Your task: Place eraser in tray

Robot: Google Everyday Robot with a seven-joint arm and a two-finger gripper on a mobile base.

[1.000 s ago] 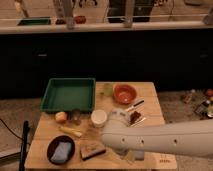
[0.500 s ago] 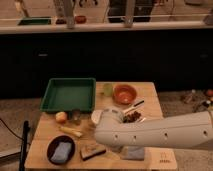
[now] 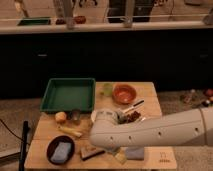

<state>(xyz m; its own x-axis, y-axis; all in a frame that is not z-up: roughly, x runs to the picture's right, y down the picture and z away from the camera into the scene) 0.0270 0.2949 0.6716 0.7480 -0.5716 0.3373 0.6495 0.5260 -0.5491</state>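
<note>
My end effector (image 3: 104,147) hangs low in the lower middle of the frame, under my own white arm (image 3: 160,132), which crosses the right of the tabletop (image 3: 150,95). The eraser (image 3: 92,152) lies just beside it, with the black dish (image 3: 49,146) close on the left. Toward the tray (image 3: 68,95) at upper left, a yellow fruit (image 3: 60,117) and a glass (image 3: 76,116) crowd its near rim. The tray's floor lies bare.

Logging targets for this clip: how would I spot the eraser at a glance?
Find the wooden table, then its near edge, where a black dish holds a blue pad. Right of that dish lies the eraser, by the gripper under the white arm: a small dark block with a tan top, unlike the blue pad.
</note>
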